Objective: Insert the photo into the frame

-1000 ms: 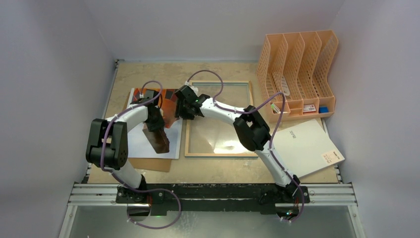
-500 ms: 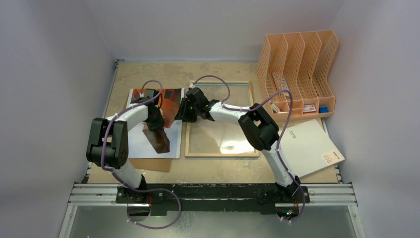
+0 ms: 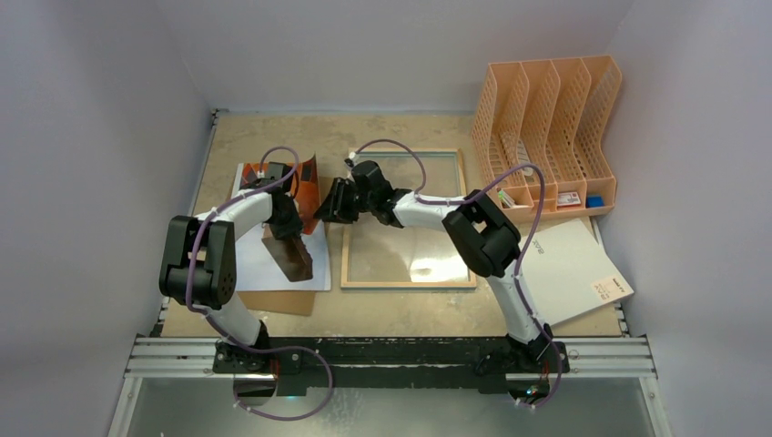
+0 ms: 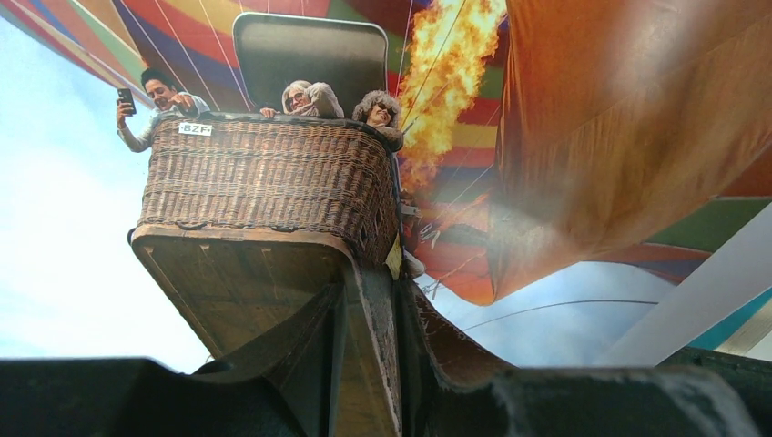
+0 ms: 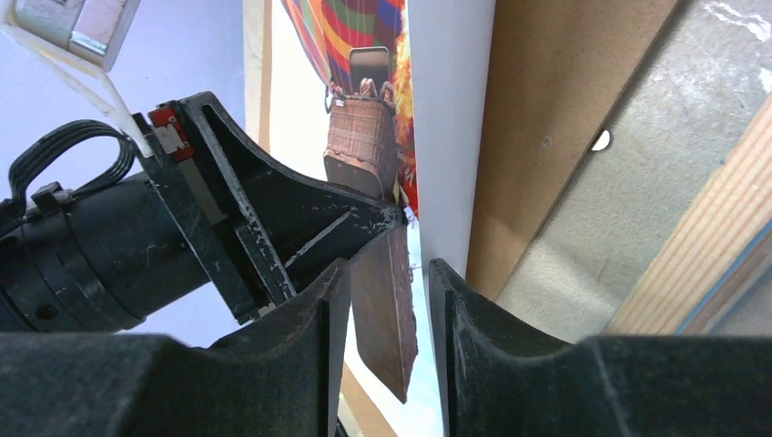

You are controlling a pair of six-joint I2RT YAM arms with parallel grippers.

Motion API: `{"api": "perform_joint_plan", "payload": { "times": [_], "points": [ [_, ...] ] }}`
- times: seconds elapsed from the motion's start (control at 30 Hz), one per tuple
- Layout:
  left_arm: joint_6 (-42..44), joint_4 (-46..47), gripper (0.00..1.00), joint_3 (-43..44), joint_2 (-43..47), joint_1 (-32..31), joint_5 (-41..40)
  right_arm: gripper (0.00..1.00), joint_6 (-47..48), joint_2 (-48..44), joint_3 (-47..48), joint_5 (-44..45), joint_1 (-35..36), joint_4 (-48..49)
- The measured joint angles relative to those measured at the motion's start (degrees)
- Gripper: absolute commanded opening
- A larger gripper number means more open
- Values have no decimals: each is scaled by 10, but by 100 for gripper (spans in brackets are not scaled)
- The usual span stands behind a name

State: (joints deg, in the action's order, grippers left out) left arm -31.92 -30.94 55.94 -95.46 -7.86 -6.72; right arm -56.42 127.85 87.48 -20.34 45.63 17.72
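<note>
Left gripper, fingers slightly apart, pins the photo down; right gripper sits slightly parted at its curled-up edge, by the frame.

Left fingers slightly apart, tips down; right arm stretched leftward, right fingers slightly apart.

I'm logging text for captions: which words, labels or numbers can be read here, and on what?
"-BZF": small white plate on the basket in the photo, seen in the left wrist view.
Sheet: grey print and a corner label, too small to read.
Organiser: labels on small items inside, too blurred to read.
</note>
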Motion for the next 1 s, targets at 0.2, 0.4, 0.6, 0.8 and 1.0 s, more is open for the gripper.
{"api": "perform_joint_plan", "payload": {
  "times": [0.2,0.4,0.6,0.8,1.0],
  "points": [
    [0,0,28,0,0,0,0,42,3,4,12,16,0,-40],
    [0,0,28,0,0,0,0,39,14,9,17,28,1,-61],
    [0,0,27,0,0,0,1,29,27,23,18,29,1,-72],
    [-1,0,26,1,6,0,-1,17,38,33,19,28,0,-63],
    [3,-12,27,24,61,0,-17,0,54,43,44,20,1,-36]
  ]
}}
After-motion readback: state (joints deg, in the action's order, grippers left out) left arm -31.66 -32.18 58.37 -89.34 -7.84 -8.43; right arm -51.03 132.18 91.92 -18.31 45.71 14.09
